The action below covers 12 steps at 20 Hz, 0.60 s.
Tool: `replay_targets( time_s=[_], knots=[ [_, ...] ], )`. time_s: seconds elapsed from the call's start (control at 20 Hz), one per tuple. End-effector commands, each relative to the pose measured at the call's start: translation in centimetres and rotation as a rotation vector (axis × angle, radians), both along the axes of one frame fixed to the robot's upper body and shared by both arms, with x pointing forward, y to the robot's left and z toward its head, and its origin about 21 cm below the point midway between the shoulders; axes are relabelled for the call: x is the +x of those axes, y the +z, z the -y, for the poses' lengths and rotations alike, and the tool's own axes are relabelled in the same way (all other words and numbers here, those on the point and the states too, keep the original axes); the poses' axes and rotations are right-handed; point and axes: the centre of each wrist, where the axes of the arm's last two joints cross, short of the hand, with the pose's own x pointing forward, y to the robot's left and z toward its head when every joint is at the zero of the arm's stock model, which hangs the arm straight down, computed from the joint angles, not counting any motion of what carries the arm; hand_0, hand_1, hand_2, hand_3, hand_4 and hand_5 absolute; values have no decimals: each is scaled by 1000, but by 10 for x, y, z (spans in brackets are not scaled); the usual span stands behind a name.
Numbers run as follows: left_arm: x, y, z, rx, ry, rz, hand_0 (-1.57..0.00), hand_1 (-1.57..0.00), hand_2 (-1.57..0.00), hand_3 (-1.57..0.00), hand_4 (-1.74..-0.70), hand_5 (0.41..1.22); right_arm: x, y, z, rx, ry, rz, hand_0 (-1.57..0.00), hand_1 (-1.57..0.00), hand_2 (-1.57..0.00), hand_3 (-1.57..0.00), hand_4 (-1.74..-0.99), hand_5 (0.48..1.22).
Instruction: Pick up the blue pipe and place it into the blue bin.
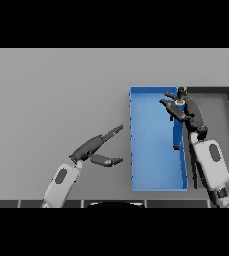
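we are resting our left hand [92, 150] low over the grey table [56, 95], fingers stretched straight toward the blue bin [148, 150] and thumb spread apart below them, holding nothing, with the bin's near wall just beyond the fingertips. we are reaching our right hand [186, 112] over the bin's far right corner, its fingers curling round the blue pipe [178, 132], which is hanging down from the fingers inside the bin along its right wall. a dark bin [221, 92] is sitting just right of those fingers, touching the blue one.
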Motion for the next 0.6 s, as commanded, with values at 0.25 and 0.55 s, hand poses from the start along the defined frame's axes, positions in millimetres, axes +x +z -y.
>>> replay_targets(
  time_s=[0.25,0.55],
  knots=[
    [-1,3,3,1,-5,10,1,1,1,1,-919,486,-12,-23,-6,15,-53,-220,-1571,-1571,-1571,-514,-1661,1221],
    [2,4,6,-2,-1,3,1,1,1,1,-924,493,-9,-23,-4,21,-123,-348,-693,-656,-631,-186,-1370,1125]
  ],
)
